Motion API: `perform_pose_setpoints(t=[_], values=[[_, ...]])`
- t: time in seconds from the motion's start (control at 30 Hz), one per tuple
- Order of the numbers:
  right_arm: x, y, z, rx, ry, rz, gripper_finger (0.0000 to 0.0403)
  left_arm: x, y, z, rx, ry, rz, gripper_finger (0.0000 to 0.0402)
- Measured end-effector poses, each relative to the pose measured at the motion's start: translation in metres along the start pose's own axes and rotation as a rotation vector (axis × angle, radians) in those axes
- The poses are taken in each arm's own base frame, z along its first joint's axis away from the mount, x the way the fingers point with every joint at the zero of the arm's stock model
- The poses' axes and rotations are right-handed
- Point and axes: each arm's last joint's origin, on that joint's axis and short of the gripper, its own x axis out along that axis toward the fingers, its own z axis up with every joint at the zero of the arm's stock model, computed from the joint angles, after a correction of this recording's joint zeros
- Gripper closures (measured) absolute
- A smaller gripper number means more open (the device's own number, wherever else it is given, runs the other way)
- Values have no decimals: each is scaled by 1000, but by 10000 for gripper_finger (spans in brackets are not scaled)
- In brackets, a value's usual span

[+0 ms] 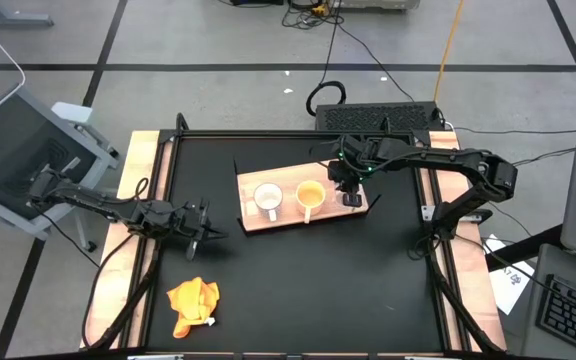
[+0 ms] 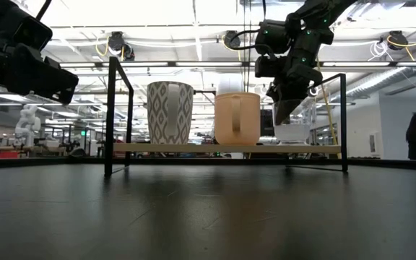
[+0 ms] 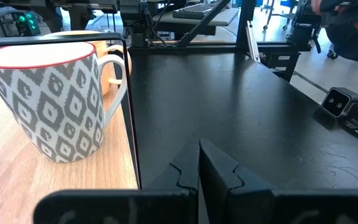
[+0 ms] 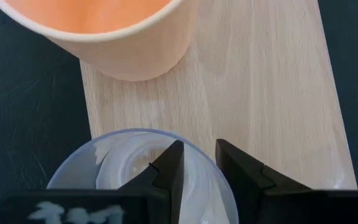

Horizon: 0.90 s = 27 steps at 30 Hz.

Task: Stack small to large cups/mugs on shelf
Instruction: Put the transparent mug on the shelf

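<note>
The wooden shelf (image 1: 288, 222) stands mid-table on a black frame. A white patterned mug (image 2: 170, 112) and a yellow-orange mug (image 2: 237, 118) stand upright on it side by side. At the shelf's right end is the clear glass cup (image 2: 292, 131), with my right gripper (image 4: 199, 149) open around its rim from above. My left gripper (image 3: 199, 162) is shut and empty. It hangs level over the table's left part (image 1: 203, 228), left of the shelf. My right gripper straddles the glass cup's rim (image 4: 201, 163) without gripping it, one finger (image 4: 168, 168) inside the cup and one (image 4: 241, 171) outside. The fingers slant down from above. The cup stays upright, its base at the board.
An orange-yellow cloth (image 1: 193, 303) lies crumpled near the table's front left. The shelf's black frame posts (image 2: 110, 115) rise at its ends. Bare black tabletop (image 1: 318, 290) lies in front of the shelf.
</note>
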Motion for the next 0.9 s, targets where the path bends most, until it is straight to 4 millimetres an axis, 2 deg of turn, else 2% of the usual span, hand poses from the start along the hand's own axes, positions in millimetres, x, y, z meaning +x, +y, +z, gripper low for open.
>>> perform_pose_setpoints(t=[0.27, 0.6, 0.9], values=[[-2, 0, 0, 7, -3, -1, 318, 0, 0, 0, -4, 0, 0, 392], [-20, 4, 0, 51, -58, -21, 318, 0, 0, 0, -7, -2, 0, 392], [-27, 6, -2, 77, -61, -22, 310, 0, 0, 1, -8, -6, 0, 392]])
